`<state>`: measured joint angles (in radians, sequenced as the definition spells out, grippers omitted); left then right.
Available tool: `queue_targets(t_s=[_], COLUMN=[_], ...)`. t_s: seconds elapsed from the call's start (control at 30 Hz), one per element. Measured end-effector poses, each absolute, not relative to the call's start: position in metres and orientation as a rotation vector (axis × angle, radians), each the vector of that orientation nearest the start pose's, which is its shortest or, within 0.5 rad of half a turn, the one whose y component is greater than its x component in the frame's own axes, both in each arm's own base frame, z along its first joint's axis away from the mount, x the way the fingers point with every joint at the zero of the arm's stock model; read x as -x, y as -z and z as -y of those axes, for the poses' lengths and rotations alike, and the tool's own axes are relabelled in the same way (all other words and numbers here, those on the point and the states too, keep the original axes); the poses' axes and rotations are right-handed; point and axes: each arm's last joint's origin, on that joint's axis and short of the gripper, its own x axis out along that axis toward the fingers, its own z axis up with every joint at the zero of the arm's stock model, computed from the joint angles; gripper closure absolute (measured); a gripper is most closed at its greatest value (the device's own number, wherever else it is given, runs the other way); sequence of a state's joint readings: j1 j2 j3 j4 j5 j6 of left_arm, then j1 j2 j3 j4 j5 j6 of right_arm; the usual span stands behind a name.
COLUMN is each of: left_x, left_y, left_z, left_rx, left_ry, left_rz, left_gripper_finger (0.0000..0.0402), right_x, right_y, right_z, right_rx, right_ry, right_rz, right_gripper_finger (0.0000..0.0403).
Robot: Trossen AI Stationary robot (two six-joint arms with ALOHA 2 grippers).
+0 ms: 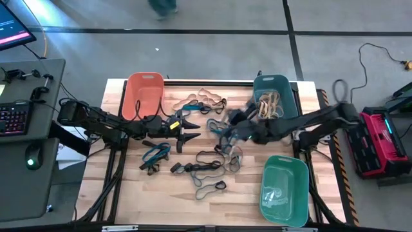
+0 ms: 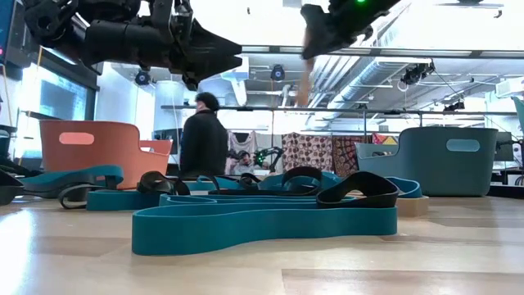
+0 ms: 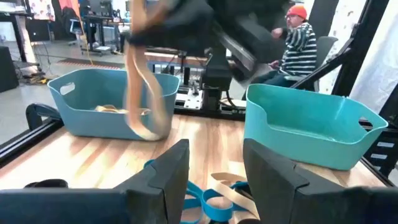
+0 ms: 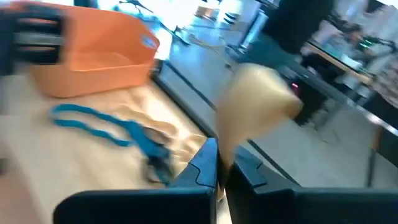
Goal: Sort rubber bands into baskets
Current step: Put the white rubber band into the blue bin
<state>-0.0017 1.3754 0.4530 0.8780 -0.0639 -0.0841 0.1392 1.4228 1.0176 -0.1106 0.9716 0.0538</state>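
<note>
between the right hand fingers hangs a tan rubber band.

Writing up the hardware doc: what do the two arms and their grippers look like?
Both arms are dark, jointed, mostly black. The left gripper has two black, wedge-shaped fingers. The right gripper has matching dark fingers. A small green light shows on the right arm in the low view.

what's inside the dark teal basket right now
Several tan rubber bands lie heaped in the dark teal basket. No blue or black bands show there. Its floor beneath the heap is covered.
</note>
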Motion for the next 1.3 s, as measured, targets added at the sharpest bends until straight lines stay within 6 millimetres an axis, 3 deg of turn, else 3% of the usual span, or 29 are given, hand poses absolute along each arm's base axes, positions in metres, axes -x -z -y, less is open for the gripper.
queue_targets(t_s=[0.23, 0.5, 0.83, 1.3], left_x=[-0.261, -0.261, -0.261, -0.261], left_y=[-0.198, -0.197, -0.194, -0.192], left_z=[-0.001, -0.001, -0.001, 0.001], left_rx=[0.081, 0.082, 0.082, 0.092], left_ry=[-0.063, -0.064, -0.065, -0.036], left_rz=[-0.05, -0.061, -0.091, -0.115], left_gripper_finger=[0.0257, 0.0257, 0.0257, 0.0257], right_x=[-0.248, -0.21, -0.193, -0.196], right_y=[-0.307, -0.299, -0.276, -0.221], right_z=[0.023, 0.067, 0.116, 0.163], right_rx=[0.156, -0.008, -0.2, -0.31], right_ry=[0.971, 1.042, 1.127, 1.203], right_rz=[-0.535, -0.763, -0.995, -1.323], right_gripper_finger=[0.0403, 0.0403, 0.0403, 0.0403])
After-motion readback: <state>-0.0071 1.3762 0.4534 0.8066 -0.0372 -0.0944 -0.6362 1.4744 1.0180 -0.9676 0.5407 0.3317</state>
